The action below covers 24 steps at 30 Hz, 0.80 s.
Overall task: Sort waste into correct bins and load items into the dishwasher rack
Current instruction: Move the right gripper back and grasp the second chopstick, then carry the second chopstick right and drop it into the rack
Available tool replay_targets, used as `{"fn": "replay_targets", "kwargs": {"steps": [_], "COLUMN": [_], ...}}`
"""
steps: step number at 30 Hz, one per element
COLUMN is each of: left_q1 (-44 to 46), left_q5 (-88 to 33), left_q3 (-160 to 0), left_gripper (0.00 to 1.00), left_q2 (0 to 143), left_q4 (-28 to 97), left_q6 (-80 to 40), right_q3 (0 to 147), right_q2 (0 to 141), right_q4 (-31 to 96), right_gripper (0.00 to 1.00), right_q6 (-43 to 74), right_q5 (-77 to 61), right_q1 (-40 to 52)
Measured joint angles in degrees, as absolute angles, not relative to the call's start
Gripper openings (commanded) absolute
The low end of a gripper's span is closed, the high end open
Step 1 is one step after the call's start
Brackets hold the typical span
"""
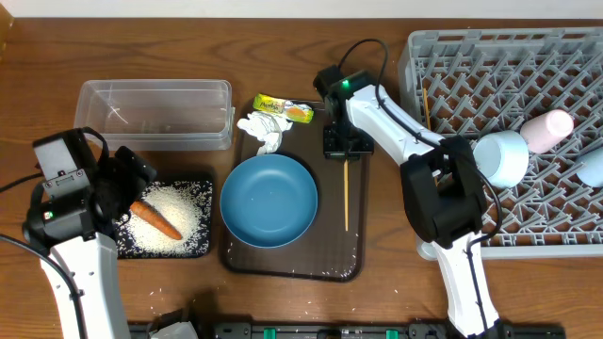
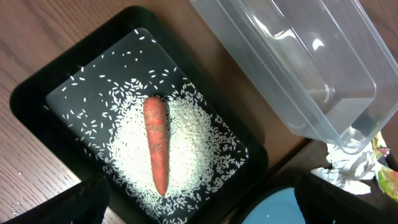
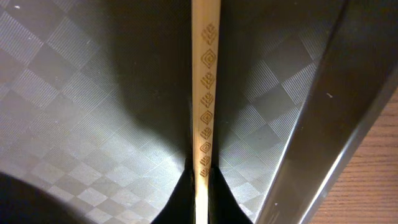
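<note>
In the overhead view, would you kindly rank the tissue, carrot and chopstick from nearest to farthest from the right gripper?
1. chopstick, held by the right gripper.
2. tissue, across the brown tray.
3. carrot, in the black tray.

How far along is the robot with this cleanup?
Roughly halfway. Done: carrot and rice lie in the black tray; light-blue cup, pink cup and one chopstick sit in the dishwasher rack. In hand: the right gripper pinches another chopstick on the serving tray. Left: tissue, snack wrapper and blue bowl, all on that tray.
</note>
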<state>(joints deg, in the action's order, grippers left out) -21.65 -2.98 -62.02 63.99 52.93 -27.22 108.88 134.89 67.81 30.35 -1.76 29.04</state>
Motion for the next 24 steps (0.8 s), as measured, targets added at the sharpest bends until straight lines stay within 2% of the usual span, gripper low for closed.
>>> {"fn": "replay_targets", "kwargs": {"steps": [5, 15, 24], "left_q1": [-21.65, -21.65, -21.65], "left_q5": [-2.98, -2.98, -2.98], "left_q3": [-62.02, -62.02, -62.02], "left_gripper": [0.97, 0.97, 0.97], "left_q2": [63.99, 63.99, 63.99], "left_q4": [52.93, 52.9, 52.93], "left_q6": [-27.22, -27.22, -27.22], "right_q3": [113.82, 139.41, 142.26], "right_q2": [135.61, 131.83, 125.08], "right_q4": [74.5, 85.32, 88.53], "right_gripper": [0.01, 0.01, 0.01], "right_q6": [29.58, 20.4, 6.52], "right_q5": [-2.13, -2.52, -1.67], "right_q1": [28.32, 18.28, 5.72]}}
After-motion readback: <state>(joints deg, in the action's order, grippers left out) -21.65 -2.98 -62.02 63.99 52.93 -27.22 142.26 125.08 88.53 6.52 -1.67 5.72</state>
